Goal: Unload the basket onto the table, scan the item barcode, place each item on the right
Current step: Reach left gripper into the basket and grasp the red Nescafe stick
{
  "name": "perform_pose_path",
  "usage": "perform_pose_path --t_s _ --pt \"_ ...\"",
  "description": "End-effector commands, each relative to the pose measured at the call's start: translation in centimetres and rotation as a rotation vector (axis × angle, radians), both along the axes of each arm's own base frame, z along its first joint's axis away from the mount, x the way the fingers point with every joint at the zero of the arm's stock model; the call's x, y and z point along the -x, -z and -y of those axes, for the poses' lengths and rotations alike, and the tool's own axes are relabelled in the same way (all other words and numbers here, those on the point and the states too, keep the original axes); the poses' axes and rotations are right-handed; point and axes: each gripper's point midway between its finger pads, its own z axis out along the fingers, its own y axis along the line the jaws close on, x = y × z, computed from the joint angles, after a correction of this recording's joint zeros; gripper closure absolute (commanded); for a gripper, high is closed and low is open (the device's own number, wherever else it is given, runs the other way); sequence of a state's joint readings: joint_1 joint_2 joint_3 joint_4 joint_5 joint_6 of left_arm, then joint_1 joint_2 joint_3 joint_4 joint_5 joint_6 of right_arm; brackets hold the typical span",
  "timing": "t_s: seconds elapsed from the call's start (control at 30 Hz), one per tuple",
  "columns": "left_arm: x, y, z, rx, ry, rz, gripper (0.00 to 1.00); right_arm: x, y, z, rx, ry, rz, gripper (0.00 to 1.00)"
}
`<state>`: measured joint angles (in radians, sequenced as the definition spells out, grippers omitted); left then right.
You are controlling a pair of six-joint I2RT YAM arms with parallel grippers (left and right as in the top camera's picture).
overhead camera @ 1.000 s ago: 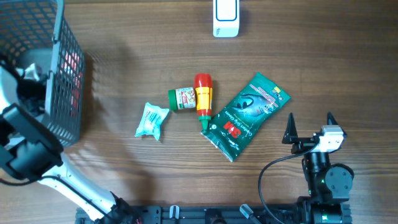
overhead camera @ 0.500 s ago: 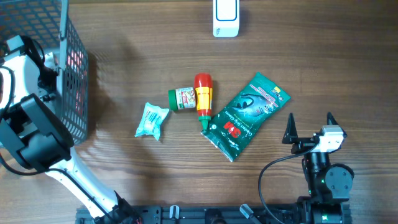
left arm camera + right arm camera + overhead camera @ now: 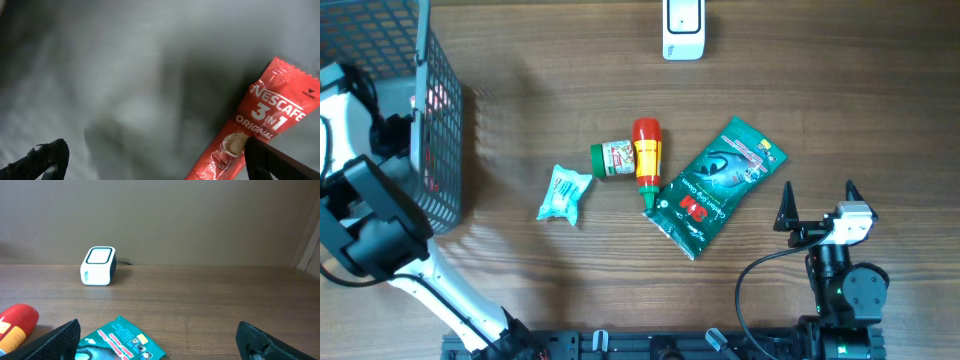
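Gripper point(image 3: 155, 156), left: fully open, empty, inside the basket point(image 3: 436, 130); I should centre it across the red sachet point(image 3: 265, 125) before closing.

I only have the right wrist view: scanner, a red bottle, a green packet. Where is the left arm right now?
Observer: The left gripper is down inside the wire basket at the table's left edge, jaws open.
Operator: Anything in there with it?
Observer: A red Nescafe 3-in-1 sachet lies on the basket floor beside one finger, not gripped.
Operator: What sits on the far side of the red bottle from me?
Observer: A small green-capped jar lies against it, and a pale-blue pouch lies apart, further left.
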<state>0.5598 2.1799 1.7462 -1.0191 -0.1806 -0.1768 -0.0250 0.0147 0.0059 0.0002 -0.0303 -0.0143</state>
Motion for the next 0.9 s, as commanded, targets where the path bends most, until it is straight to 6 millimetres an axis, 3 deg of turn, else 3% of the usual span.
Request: perform_pose_path --t_s 0.0,0.03,0.1,0.23,0.3,0.37,0.43,0.87 --pt "2.2 0.0 -1.8 -0.051 -0.211 -0.016 0.06 0.0 -0.1 -0.4 0.012 -0.022 0.006 0.00" --pt "2.1 -0.7 -1.8 -0.058 -0.212 -0.003 0.12 0.0 -0.1 -0.4 0.012 -0.022 0.006 0.00" --pt "1.6 -2.5 -1.7 -0.066 -0.210 0.044 0.14 0.0 -0.1 -0.4 0.012 -0.022 0.006 0.00" --pt "0.2 -7.2 -1.3 -0.070 -0.199 0.195 0.00 0.0 -0.1 -0.4 0.012 -0.022 0.006 0.00" --pt "-0.8 -9.2 -0.7 -0.046 -0.184 0.280 0.00 0.0 -0.1 -0.4 0.011 -0.022 0.006 0.00" --pt "-1.3 -9.8 -0.1 -0.015 -0.172 0.318 0.00 0.0 -0.1 -0.4 0.012 -0.022 0.006 0.00" --pt "-1.2 -9.2 0.3 0.010 -0.168 0.309 0.00 0.0 -0.1 -0.4 0.012 -0.022 0.006 0.00" --pt "1.0 -0.1 2.9 0.119 -0.132 0.088 0.10 0.0 -0.1 -0.4 0.011 -0.022 0.006 0.00"
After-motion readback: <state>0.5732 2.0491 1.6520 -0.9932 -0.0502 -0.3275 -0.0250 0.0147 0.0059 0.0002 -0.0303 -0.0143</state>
